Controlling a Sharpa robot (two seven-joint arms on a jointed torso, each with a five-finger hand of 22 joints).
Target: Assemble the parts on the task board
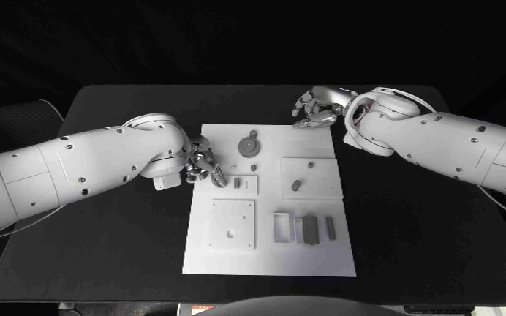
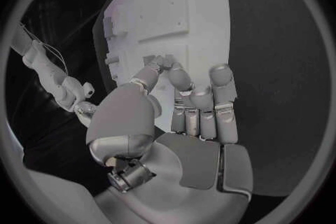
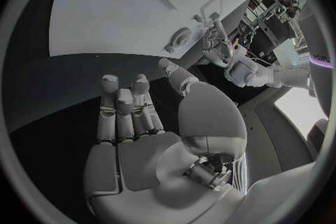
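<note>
Black cloth covers your bench (image 1: 126,243), and the white task board (image 1: 269,254) lies in its middle, long side running away from the robot.

Take the board as your landmark. On its far part you see a round grey gear (image 1: 250,145), and beside that, toward the right arm, a raised square plate (image 1: 312,178) with a small oval part (image 1: 296,183) lying on it. On the near part sits another raised square plate (image 1: 233,224), and next to it a row of two white open frames, a grey block and a grey bar.

Your left hand (image 1: 205,165) hovers at the board's left edge, level with the gear. In the left wrist view its fingers (image 2: 223,102) are curled inward with thumb and fingertips drawn close together over the board; whether a small part sits between them you cannot tell.

Your right hand (image 1: 316,109) is just beyond the board's far right corner, over bare bench. In the right wrist view its fingers (image 3: 126,112) are loosely bent and apart, holding nothing, with the gear (image 3: 180,39) visible on the board ahead of them.
</note>
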